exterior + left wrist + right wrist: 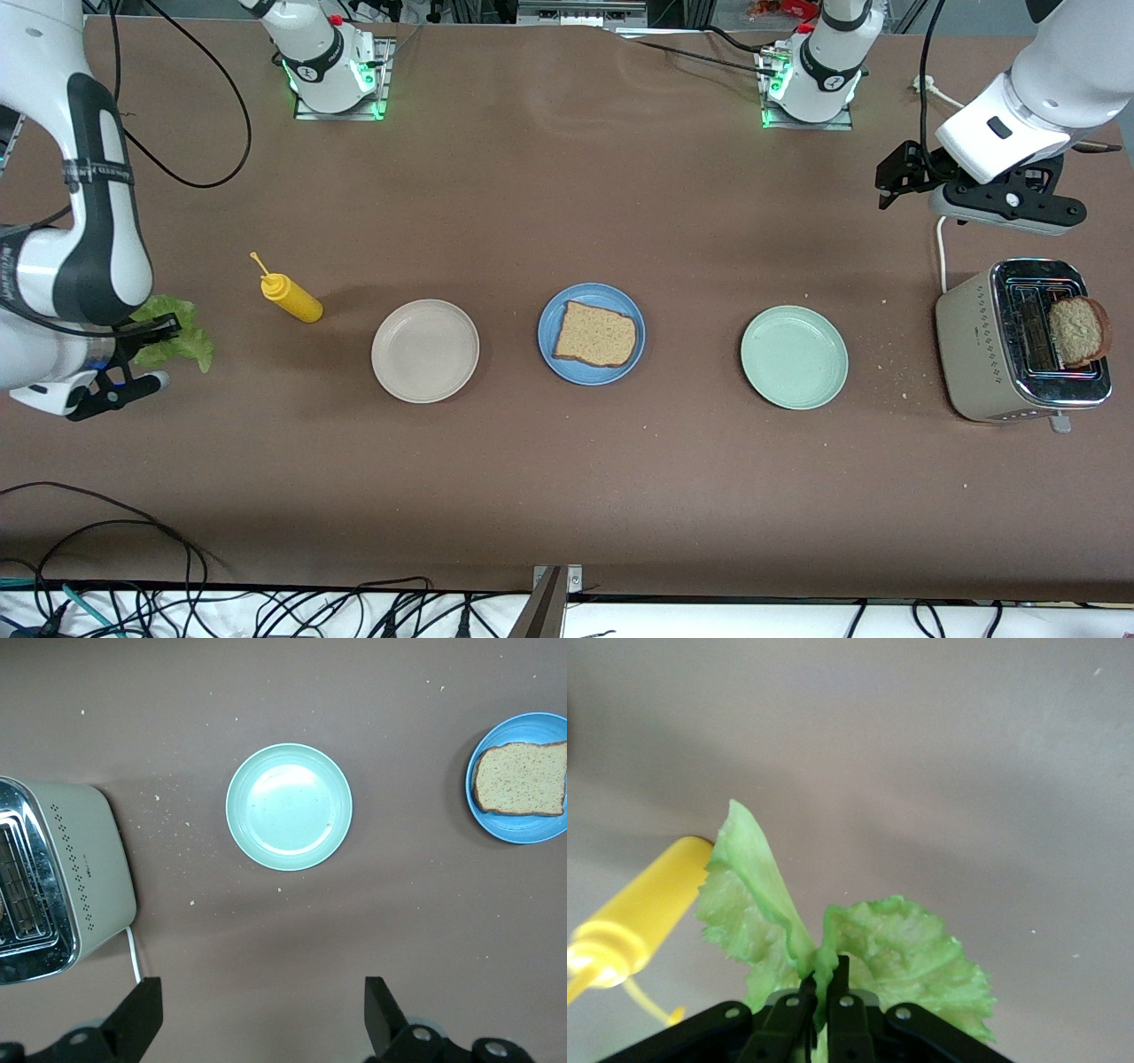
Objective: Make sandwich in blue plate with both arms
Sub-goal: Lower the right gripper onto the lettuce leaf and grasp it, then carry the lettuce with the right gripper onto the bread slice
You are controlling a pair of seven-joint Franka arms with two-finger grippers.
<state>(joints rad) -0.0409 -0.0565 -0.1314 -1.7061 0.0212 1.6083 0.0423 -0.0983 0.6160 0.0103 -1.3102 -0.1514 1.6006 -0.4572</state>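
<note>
The blue plate (547, 344) (524, 835) lies mid-table with one brown bread slice (596, 335) (521, 780) flat on it. A second slice (1078, 330) sticks out of the toaster (979, 346) (84, 864) at the left arm's end. At the right arm's end, my right gripper (146, 344) (824, 973) is shut on a ruffled green lettuce leaf (182, 337) (908, 955), pinching a fold of it. My left gripper (897, 177) (261, 1014) hangs open and empty above the table, between the toaster and its base.
A beige plate (425, 350) and a pale green plate (795, 357) (289, 806) flank the blue one. A yellow squeeze bottle (291, 297) (638, 912) lies beside the lettuce. A white cord runs under the left arm. Crumbs dot the table near the toaster.
</note>
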